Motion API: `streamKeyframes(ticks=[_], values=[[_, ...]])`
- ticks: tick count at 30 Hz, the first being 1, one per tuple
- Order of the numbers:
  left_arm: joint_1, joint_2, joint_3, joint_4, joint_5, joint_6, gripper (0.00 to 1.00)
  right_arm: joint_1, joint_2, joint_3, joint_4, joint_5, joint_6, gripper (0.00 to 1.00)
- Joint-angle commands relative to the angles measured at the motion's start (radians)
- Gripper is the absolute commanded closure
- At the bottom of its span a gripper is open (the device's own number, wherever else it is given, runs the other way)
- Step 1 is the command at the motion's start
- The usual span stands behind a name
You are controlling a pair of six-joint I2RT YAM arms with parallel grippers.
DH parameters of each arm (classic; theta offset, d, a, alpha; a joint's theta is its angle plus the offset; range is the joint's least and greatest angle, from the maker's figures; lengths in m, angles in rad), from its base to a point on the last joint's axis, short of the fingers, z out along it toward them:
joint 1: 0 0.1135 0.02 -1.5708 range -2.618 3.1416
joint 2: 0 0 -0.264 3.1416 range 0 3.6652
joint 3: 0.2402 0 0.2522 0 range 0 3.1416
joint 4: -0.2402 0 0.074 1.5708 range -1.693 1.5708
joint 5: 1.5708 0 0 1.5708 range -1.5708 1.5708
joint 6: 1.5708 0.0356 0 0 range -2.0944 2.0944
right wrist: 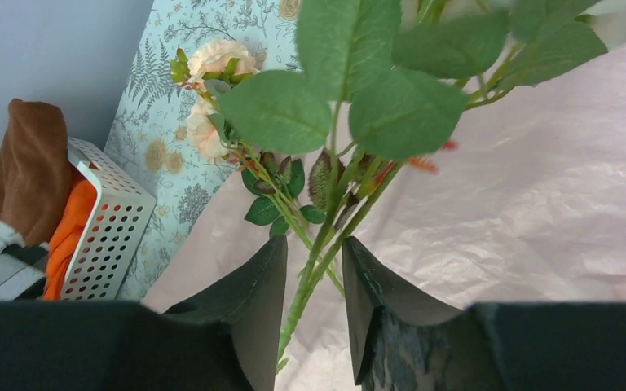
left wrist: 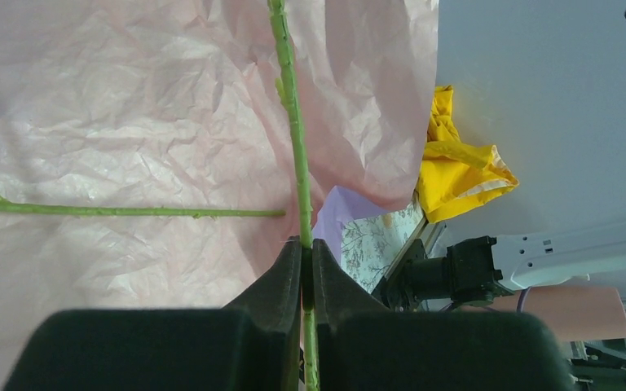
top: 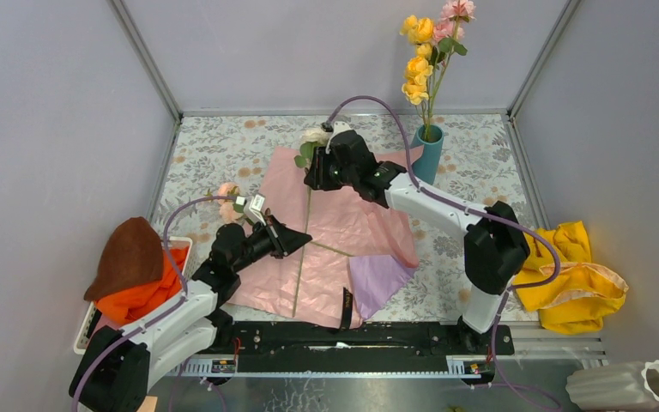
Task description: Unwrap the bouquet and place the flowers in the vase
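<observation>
The left gripper (left wrist: 303, 246) pinches a thin green rose stem (left wrist: 292, 122) over crinkly pink paper (left wrist: 114, 106). The right gripper (right wrist: 314, 244) stands with narrow jaws around a leafy green flower stem (right wrist: 273, 110), not clamped.

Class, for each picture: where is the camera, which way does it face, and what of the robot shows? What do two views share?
Top view: above, behind the robot, facing down at the table; left arm, right arm, left gripper and right gripper show.
Left wrist: on the left arm, facing along its gripper, shut on a flower stem, over pink paper.
Right wrist: on the right arm, facing leaves and a basket past its open gripper.
Shared: both wrist views show pink paper.
</observation>
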Motion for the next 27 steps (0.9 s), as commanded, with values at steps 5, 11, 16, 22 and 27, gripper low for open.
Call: streamKeyframes(ticks=[5,11,16,22,27], values=[[-0.013,-0.053,-0.007,0.001,-0.014,0.008,1.00,-0.033,0.065,0.083,0.014,-0.062,0.020,0.66],[-0.016,-0.061,-0.008,-0.005,-0.012,0.010,1.00,-0.040,0.095,0.105,0.015,-0.080,0.021,0.72],[-0.023,-0.065,-0.010,-0.004,-0.008,0.014,1.00,-0.042,0.113,0.127,0.017,-0.109,0.021,0.75],[-0.031,-0.079,-0.013,-0.005,-0.009,0.019,1.00,-0.043,0.147,0.149,0.024,-0.157,0.038,0.68],[-0.036,-0.082,-0.008,-0.008,-0.008,0.020,1.00,-0.043,0.179,0.168,0.020,-0.183,0.052,0.67]])
